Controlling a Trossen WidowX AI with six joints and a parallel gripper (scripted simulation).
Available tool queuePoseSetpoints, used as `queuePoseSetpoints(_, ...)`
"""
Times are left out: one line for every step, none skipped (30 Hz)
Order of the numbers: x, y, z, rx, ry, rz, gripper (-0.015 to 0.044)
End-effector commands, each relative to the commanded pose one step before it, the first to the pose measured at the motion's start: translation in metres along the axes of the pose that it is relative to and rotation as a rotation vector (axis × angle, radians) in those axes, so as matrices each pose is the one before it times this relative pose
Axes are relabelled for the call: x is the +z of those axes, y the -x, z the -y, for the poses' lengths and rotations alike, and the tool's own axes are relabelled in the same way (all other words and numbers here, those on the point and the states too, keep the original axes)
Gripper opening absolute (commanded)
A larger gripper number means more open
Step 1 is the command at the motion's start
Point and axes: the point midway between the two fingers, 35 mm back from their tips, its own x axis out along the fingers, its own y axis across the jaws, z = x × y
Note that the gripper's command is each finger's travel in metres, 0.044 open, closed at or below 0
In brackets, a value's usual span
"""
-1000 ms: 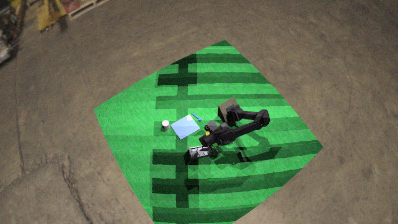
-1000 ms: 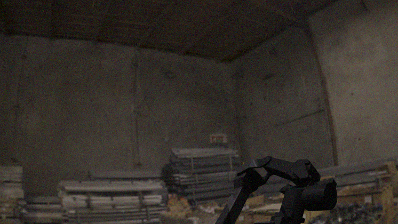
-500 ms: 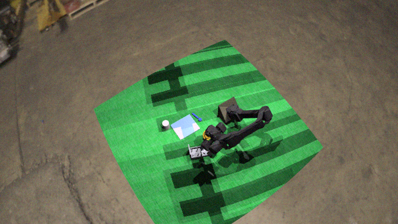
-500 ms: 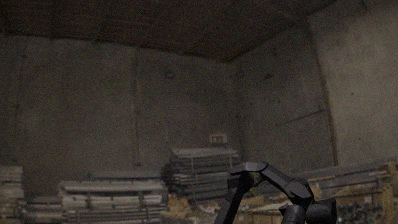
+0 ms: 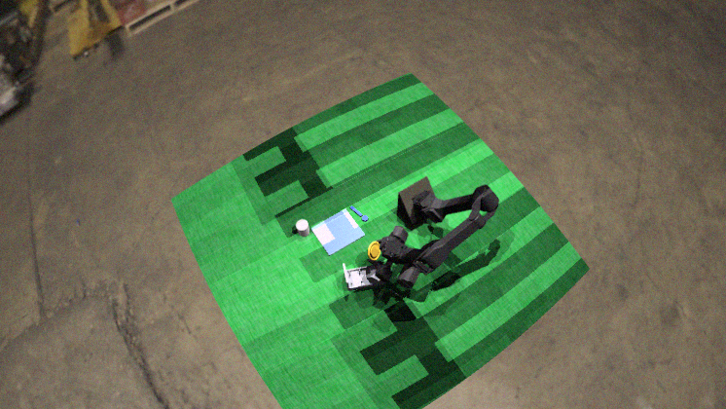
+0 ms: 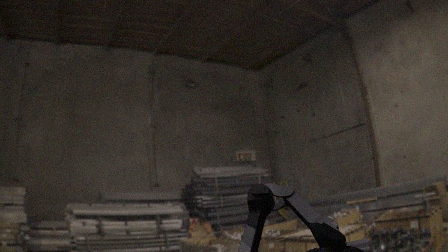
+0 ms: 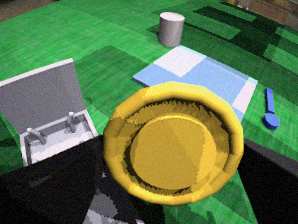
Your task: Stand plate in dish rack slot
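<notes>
A dim warehouse: bare concrete walls (image 6: 93,125) meet at a corner under a dark ceiling (image 6: 188,27), with a small sign (image 6: 245,155) low on the far wall. Stacks of pale boards (image 6: 125,219) and a taller pile (image 6: 229,191) line the wall's foot (lettering on the sign is too blurred to read). Seen from above, a worn, stained concrete floor (image 5: 609,127) surrounds a green striped mat (image 5: 264,305); a wooden pallet (image 5: 152,15) and yellow equipment (image 5: 86,25) sit far off at the frame's upper left.
</notes>
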Motion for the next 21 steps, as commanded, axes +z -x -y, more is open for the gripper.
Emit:
queuePoseSetpoints(-0.00167,0.00161,-0.00421,0.07002,0.0408,0.08232,0.0)
queuePoseSetpoints(-0.00055,0.00057,-0.00112,0.01574,0.0072,0.01637,0.0)
queuePoseSetpoints(-0.00054,0.00064,-0.00112,0.01582,0.0068,0.01623,0.0)
queuePoseSetpoints(-0.00053,0.00071,-0.00111,0.01589,0.0063,0.01608,0.0)
queuePoseSetpoints(-0.00045,0.00088,-0.00085,0.01524,0.0122,0.01522,0.0)
queuePoseSetpoints(-0.00041,0.00089,-0.00083,0.01467,0.0109,0.01467,0.0)
queuePoseSetpoints(-0.00042,0.00095,-0.00093,0.01529,0.0089,0.01531,0.0)
queuePoseSetpoints(-0.0004,0.00102,-0.00093,0.01547,0.0086,0.01545,0.0)
queuePoseSetpoints(-0.00037,0.00108,-0.00092,0.01542,0.0081,0.01537,0.0)
queuePoseSetpoints(-0.00034,0.00113,-0.00093,0.0154,0.0071,0.01533,0.0)
queuePoseSetpoints(-0.00032,0.00118,-0.00094,0.01539,0.0061,0.01529,0.0)
queuePoseSetpoints(-0.00029,0.00123,-0.00092,0.01532,0.0056,0.01519,0.0)
queuePoseSetpoints(-0.00026,0.00129,-0.0009,0.01525,0.0052,0.01509,0.0)
queuePoseSetpoints(-0.00022,0.00134,-0.00087,0.01517,0.0048,0.01498,0.0)
queuePoseSetpoints(-0.00022,0.00128,-0.00097,0.0148,-0.0004,0.01463,0.0)
queuePoseSetpoints(-0.00019,0.00134,-0.00095,0.01479,-0.0008,0.01448,0.0)
queuePoseSetpoints(-0.00016,0.00139,-0.00092,0.01474,-0.0013,0.01431,0.0)
queuePoseSetpoints(-0.00013,0.00143,-0.00089,0.01469,-0.0017,0.01414,0.0)
queuePoseSetpoints(-0.0001,0.00148,-0.00085,0.01462,-0.0021,0.01397,0.0)
queuePoseSetpoints(-0.00006,0.00153,-0.00082,0.01454,-0.0025,0.01379,0.0)
queuePoseSetpoints(-0.00003,0.00157,-0.00079,0.01445,-0.0029,0.01362,0.0)
